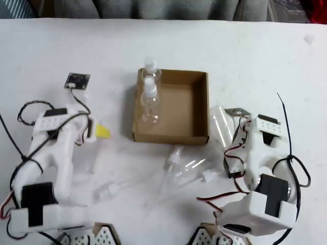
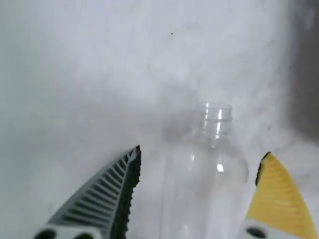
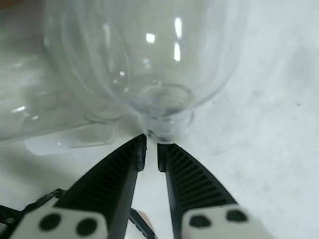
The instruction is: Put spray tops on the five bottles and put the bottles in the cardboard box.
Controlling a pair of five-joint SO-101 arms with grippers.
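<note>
My left tool (image 2: 202, 152) is spread wide, its grey finger and its yellow finger standing apart on either side of a clear bottle (image 2: 204, 189) that has no top on its open neck. The bottle sits in the gap between them, close to both, and I cannot tell whether either one touches it. It lies on the white bench (image 1: 255, 56) on my left arm's side of the cardboard box (image 1: 171, 137). My right tool (image 3: 151, 147) has its two black fingers almost together, with only a thin slit between them. Their tips are right at the open mouth of a second uncapped bottle (image 3: 149, 55), which lies beside the box wall on my right arm's side; I cannot tell whether they nip its rim. Two bottles with white spray tops are in the box, against the wall nearest my left arm. One (image 1: 149, 104) lies along that wall and the other (image 1: 149, 69) is at the far corner, its top reaching over the rim. A clear bottle (image 1: 190, 166) lies on the bench in front of the box, between my arms, with white spray tops (image 1: 176, 152) beside it. Another spray top (image 1: 109, 192) lies nearer my left arm.
</note>
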